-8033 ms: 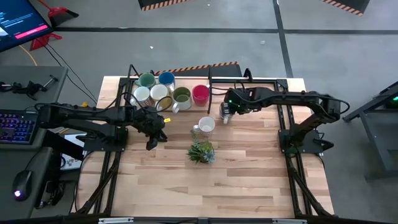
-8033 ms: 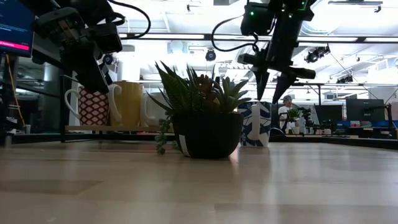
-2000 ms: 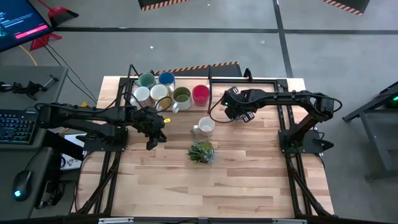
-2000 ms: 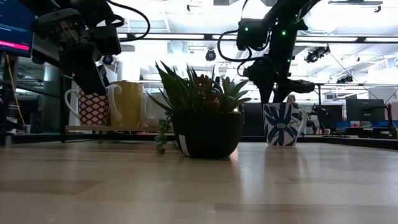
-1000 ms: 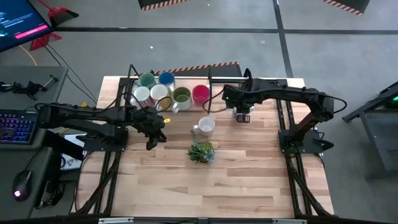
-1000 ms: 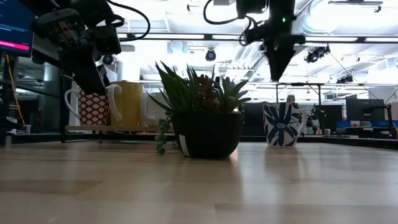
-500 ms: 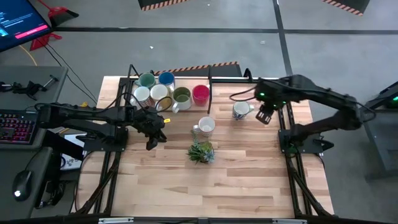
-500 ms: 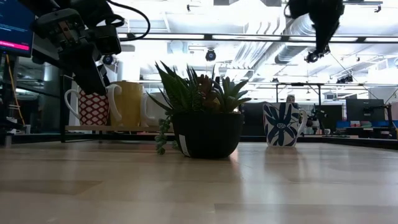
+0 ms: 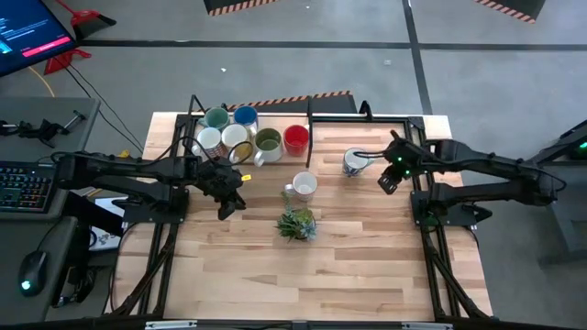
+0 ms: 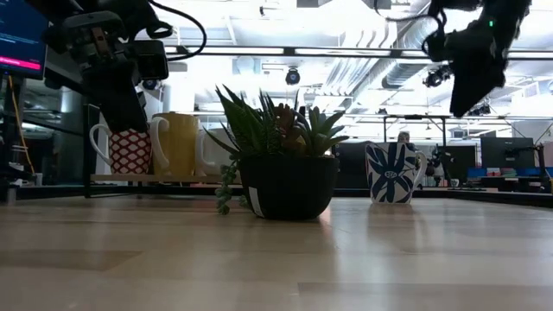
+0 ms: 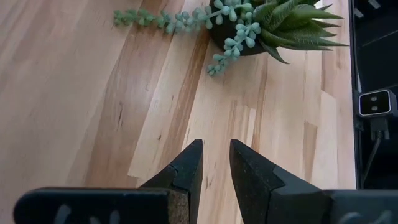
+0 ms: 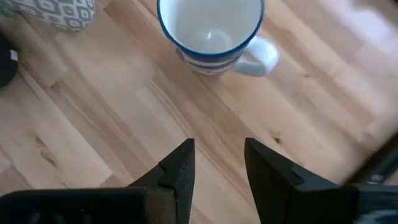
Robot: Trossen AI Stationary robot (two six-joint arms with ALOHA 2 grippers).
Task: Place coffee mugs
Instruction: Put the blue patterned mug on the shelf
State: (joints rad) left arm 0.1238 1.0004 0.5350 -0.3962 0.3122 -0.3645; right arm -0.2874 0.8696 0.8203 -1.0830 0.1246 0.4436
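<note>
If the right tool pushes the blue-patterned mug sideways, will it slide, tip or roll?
The blue-patterned mug looks squat, standing upright on smooth wood, so it would probably slide rather than tip. Its handle sticks out, so a push there may spin it. It looks ceramic, hence stiff and likely breakable.

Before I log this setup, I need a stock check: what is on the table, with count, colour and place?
cluster mugs: six; teal, blue, red-patterned white, mustard yellow, olive green, red; back of the table, left of centre.
white mug: one, mid-table, just behind the plant.
blue-rimmed mug: one, white with blue leaf pattern, upright, back right, handle toward the right gripper.
succulent plant: one, green, dark pot, centre.
table: one, light wood.
left gripper: empty, jaws slightly apart, left of the plant.
right gripper: empty, open, just right of the blue-rimmed mug.
</note>
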